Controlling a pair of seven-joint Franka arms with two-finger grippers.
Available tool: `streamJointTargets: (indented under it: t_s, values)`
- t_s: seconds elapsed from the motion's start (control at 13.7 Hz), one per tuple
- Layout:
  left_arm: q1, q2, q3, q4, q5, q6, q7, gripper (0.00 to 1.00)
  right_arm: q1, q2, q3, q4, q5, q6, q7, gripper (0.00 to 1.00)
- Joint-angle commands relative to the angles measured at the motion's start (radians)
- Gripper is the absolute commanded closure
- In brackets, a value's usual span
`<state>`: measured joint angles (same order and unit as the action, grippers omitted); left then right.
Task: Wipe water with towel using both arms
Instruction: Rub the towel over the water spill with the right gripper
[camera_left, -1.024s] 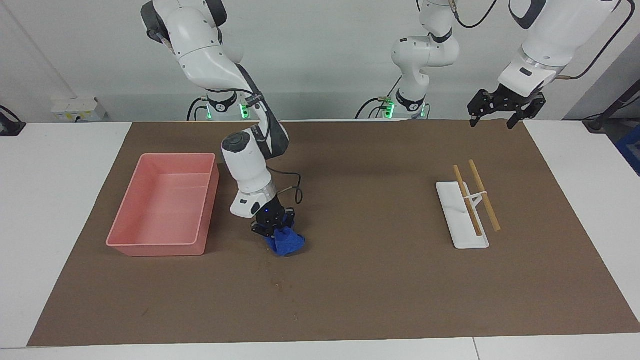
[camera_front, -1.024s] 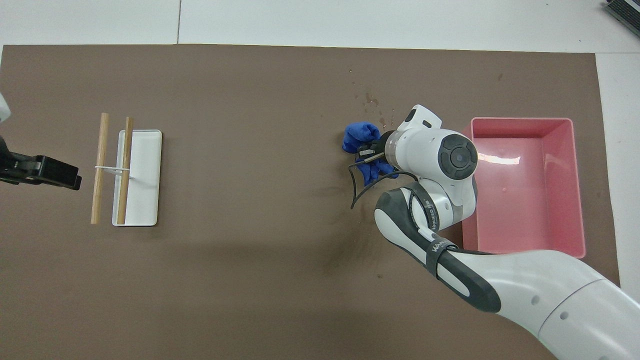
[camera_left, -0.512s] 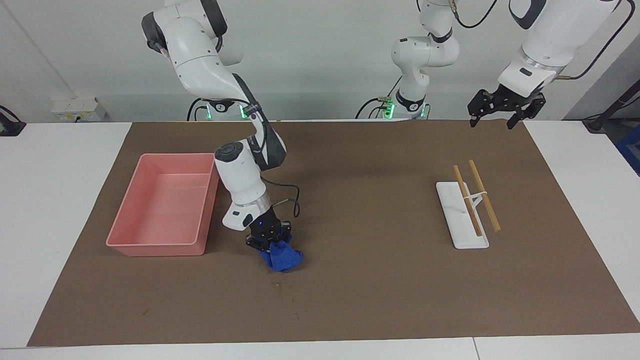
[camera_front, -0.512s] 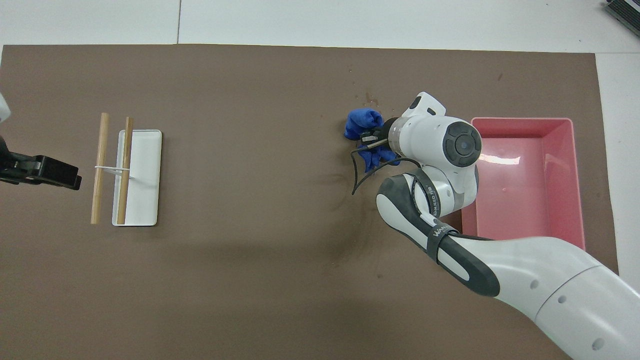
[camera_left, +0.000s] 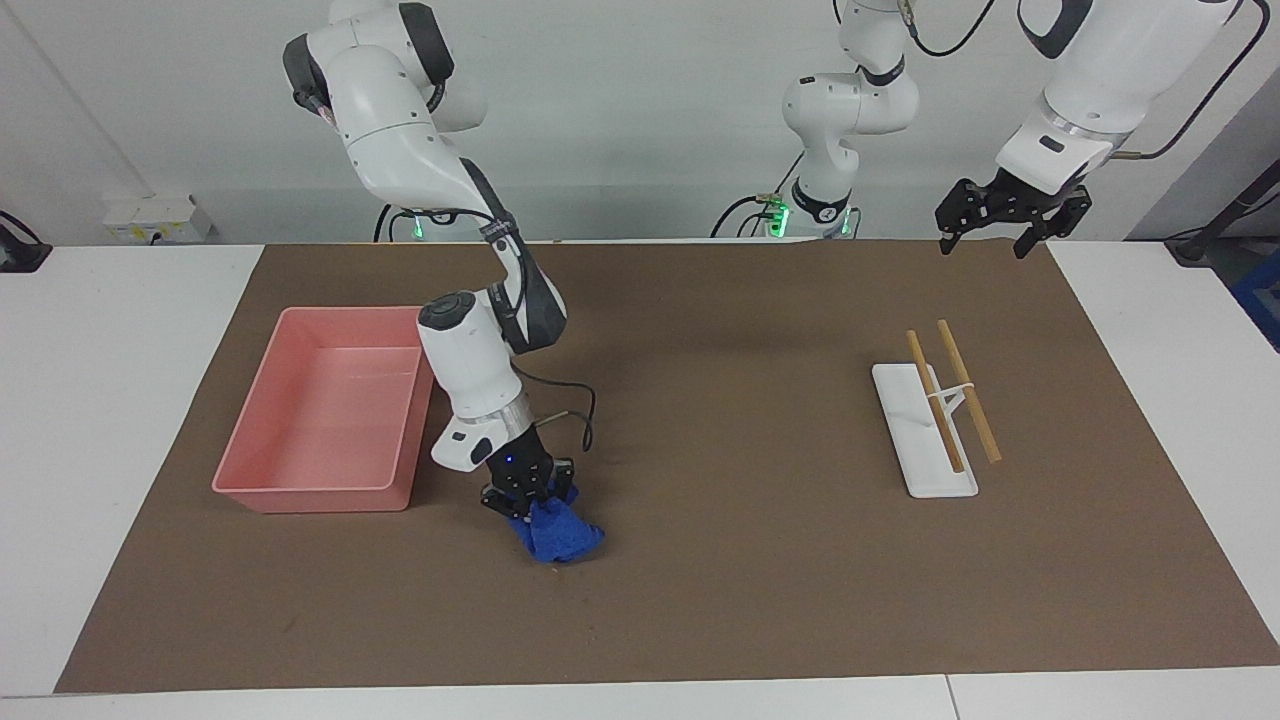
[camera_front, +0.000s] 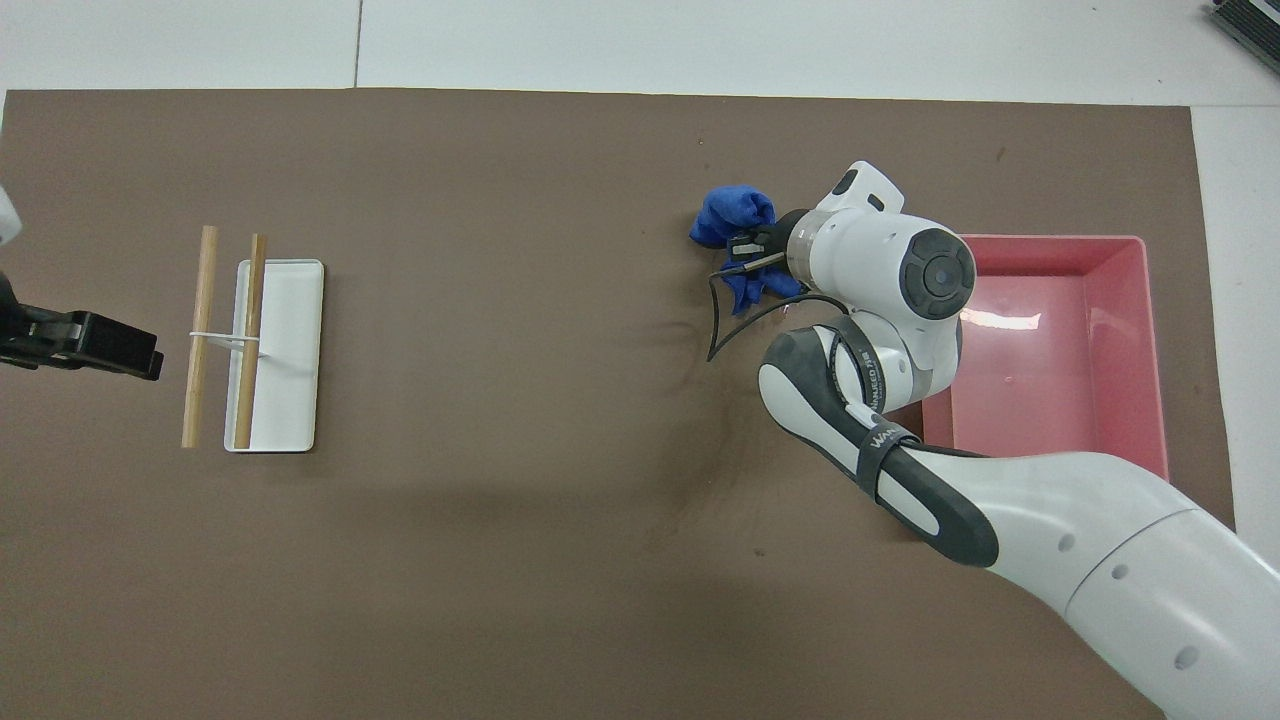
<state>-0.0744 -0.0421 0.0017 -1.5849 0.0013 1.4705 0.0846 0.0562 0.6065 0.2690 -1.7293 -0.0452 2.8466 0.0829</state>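
The right gripper (camera_left: 527, 492) is clamped on the bunched blue towel (camera_left: 556, 534), pressing it onto the brown mat (camera_left: 720, 560); in the overhead view the towel (camera_front: 735, 218) lies at about ten o'clock from the wrist, just off the pink tray (camera_left: 318, 490) at the corner farthest from the robots. No wet patch can be made out around the cloth. The left gripper (camera_left: 980, 226) waits in the air over the mat's edge at the left arm's end, its fingers spread apart and holding nothing. Counted: three arms, one towel, one tray, one white stand (camera_left: 925, 475), and two wooden sticks (camera_left: 968, 390) lying across it.
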Motion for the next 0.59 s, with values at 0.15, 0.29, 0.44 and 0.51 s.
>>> streamJointTargets:
  t_s: [0.15, 0.29, 0.44, 0.51]
  values:
    - [-0.010, -0.004, 0.011, 0.000, 0.016, -0.016, 0.015, 0.00, -0.012, 0.087, 0.013, 0.122, -0.030, 0.023, 0.031, 1.00]
    - [-0.010, -0.004, 0.011, 0.000, 0.016, -0.016, 0.015, 0.00, 0.001, 0.087, 0.013, 0.134, -0.027, 0.020, 0.046, 1.00]
    - [-0.010, -0.004, 0.011, 0.000, 0.016, -0.016, 0.015, 0.00, 0.008, 0.043, 0.012, 0.123, -0.025, -0.010, 0.092, 1.00]
    - [-0.010, -0.004, 0.011, -0.001, 0.016, -0.016, 0.015, 0.00, 0.008, -0.023, 0.012, 0.093, -0.025, -0.082, 0.095, 1.00]
